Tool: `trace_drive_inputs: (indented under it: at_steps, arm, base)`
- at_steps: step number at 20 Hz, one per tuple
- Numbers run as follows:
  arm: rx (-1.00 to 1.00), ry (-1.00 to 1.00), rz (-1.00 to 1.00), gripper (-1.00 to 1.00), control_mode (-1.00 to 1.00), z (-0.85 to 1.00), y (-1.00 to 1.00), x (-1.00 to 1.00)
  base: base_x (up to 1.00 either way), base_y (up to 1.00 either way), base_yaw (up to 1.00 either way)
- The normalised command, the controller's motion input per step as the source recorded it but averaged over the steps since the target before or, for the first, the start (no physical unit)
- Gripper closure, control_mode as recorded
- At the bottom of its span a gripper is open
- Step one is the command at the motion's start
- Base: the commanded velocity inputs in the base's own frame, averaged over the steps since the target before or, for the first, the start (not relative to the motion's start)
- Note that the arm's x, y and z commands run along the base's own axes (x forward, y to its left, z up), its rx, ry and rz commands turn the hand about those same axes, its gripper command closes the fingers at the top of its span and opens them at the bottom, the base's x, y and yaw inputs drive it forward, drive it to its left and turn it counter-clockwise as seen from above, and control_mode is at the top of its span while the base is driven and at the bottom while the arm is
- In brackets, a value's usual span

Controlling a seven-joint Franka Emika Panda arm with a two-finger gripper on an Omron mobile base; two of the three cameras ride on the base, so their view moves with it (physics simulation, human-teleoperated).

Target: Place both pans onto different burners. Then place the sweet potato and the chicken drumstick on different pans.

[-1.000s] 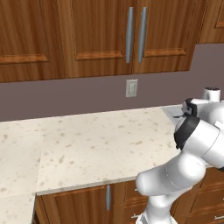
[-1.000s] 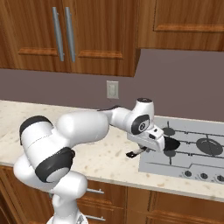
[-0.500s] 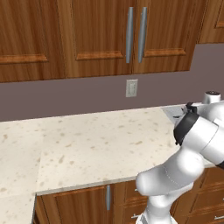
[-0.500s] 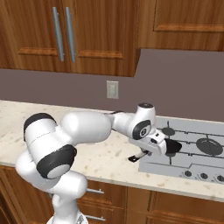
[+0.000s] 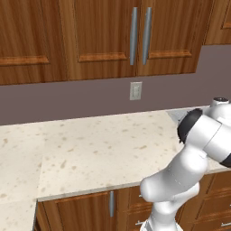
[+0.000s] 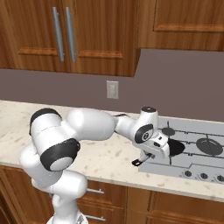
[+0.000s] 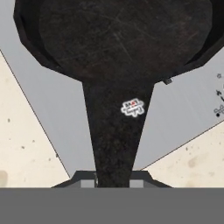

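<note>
Spreading around me is the speckled tabletop (image 6: pixel 109 159), with the grey cooktop (image 6: pixel 192 151) at my three o'clock and a wall outlet (image 6: pixel 112 89) at twelve. My claw (image 6: pixel 148 156) is clamping shut on the pan (image 7: pixel 118 39) handle, holding the pan over the cooktop's near-left corner. My arm is reaching low rightward.

Black pan (image 7: pixel 118 39) with its bowl at twelve o'clock and its handle running down to six o'clock, where the gripper (image 7: pixel 113 183) is closed on it. Beneath lies the grey cooktop (image 7: pixel 57 113), with speckled counter (image 7: pixel 22 148) at eight and four o'clock.
</note>
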Motion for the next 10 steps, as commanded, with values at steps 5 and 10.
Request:
trace_drive_inputs:
  at_steps: [5, 10]
  arm:
    - [0.0, 0.0, 0.0, 1.0, -1.0, -0.25, -0.05, 0.19]
    - [0.0, 0.0, 0.0, 1.0, -1.0, -0.17, -0.07, 0.07]
  base:
    - [0.0, 0.0, 0.0]
    - [0.0, 0.0, 0.0]
